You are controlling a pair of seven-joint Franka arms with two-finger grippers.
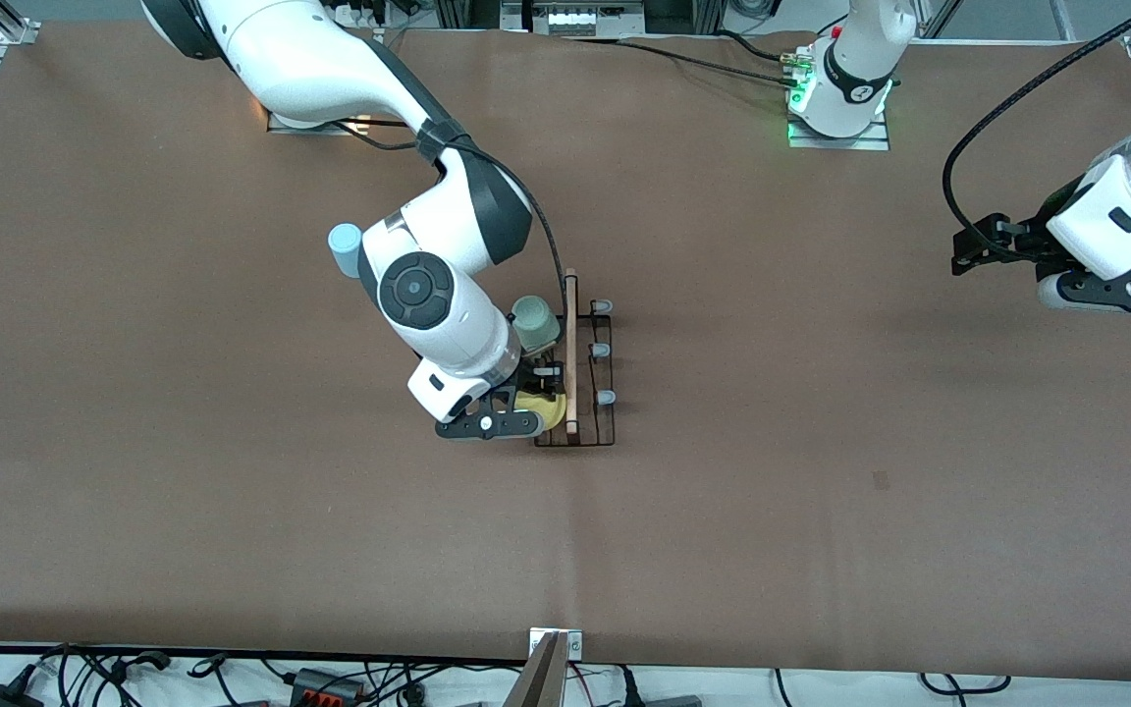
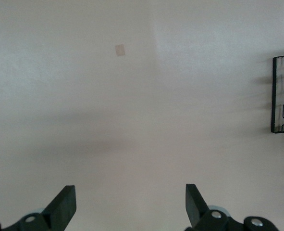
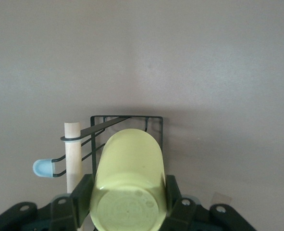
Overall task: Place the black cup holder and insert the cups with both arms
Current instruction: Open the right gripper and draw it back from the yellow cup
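The black cup holder stands mid-table with its wooden rod handle on top and three grey-tipped pegs bare on the side toward the left arm's end. A pale green cup sits upside down on a peg on its other side. My right gripper is shut on the yellow cup, held bottom-up and tilted over the rack's end nearest the front camera. The right wrist view shows the yellow cup, rack and handle. A light blue cup stands by the right arm. My left gripper waits, open and empty.
The left wrist view shows the open left gripper above bare table, with a corner of the rack at the picture's edge. A small pale mark lies on the brown table cover. Cables run along the table's edges.
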